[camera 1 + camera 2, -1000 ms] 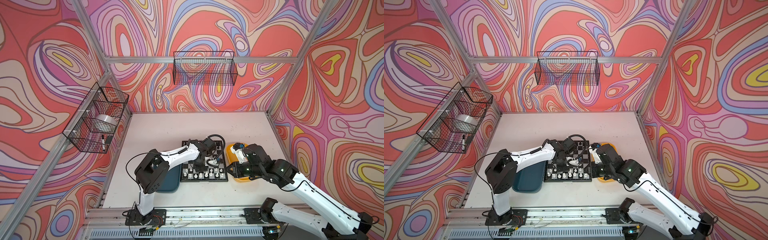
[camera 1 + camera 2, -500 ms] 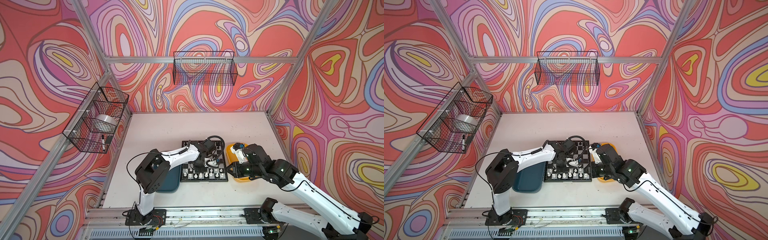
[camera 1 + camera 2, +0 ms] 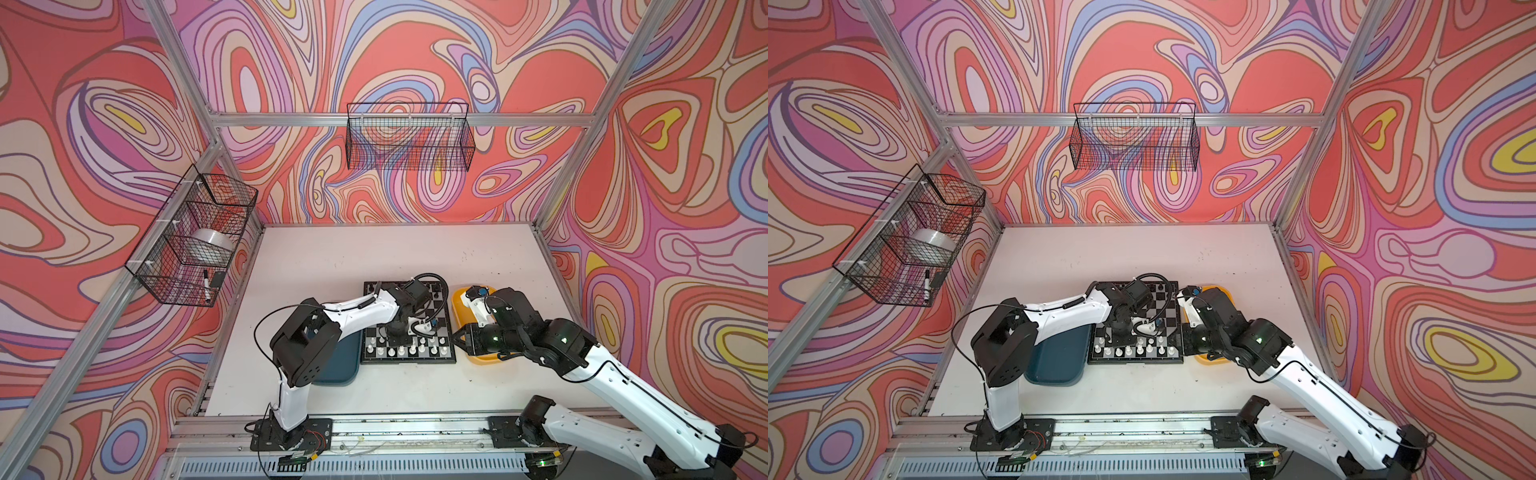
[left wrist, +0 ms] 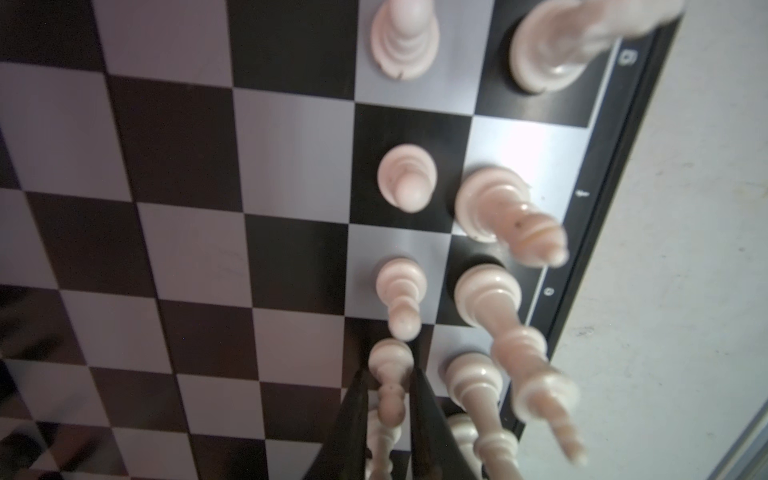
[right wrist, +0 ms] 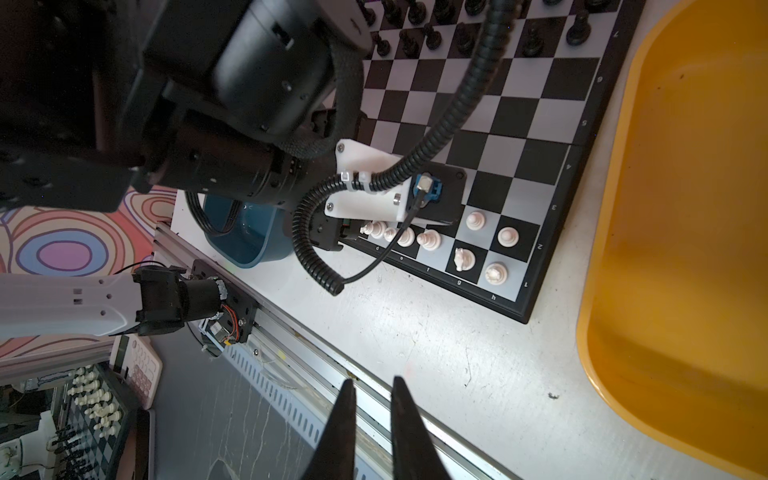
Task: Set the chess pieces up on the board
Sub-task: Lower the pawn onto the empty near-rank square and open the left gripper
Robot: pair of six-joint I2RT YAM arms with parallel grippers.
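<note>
The board [image 3: 441,318] [image 3: 1167,316] lies mid-table, front of centre. White chess pieces [image 3: 399,347] fill its two near rows, and black ones [image 5: 415,25] stand along the far side. My left gripper [image 4: 390,374] [image 3: 395,334] reaches down into the white pawn row. Its fingers flank a standing white pawn [image 4: 390,353] with thin gaps on both sides, so it is open. My right gripper [image 5: 372,380] [image 3: 459,336] hovers off the board's right edge. It is shut down to a narrow slit with nothing in it.
A yellow tray [image 3: 482,357] [image 5: 685,208] sits right of the board, its visible inside bare. A teal tray [image 3: 336,370] lies to the left under the left arm. Wire baskets [image 3: 407,137] [image 3: 191,237] hang on the walls. An aluminium rail [image 3: 374,424] borders the table's front.
The left gripper's jaws have eased apart around the pawn. Neither arm has visibly shifted.
</note>
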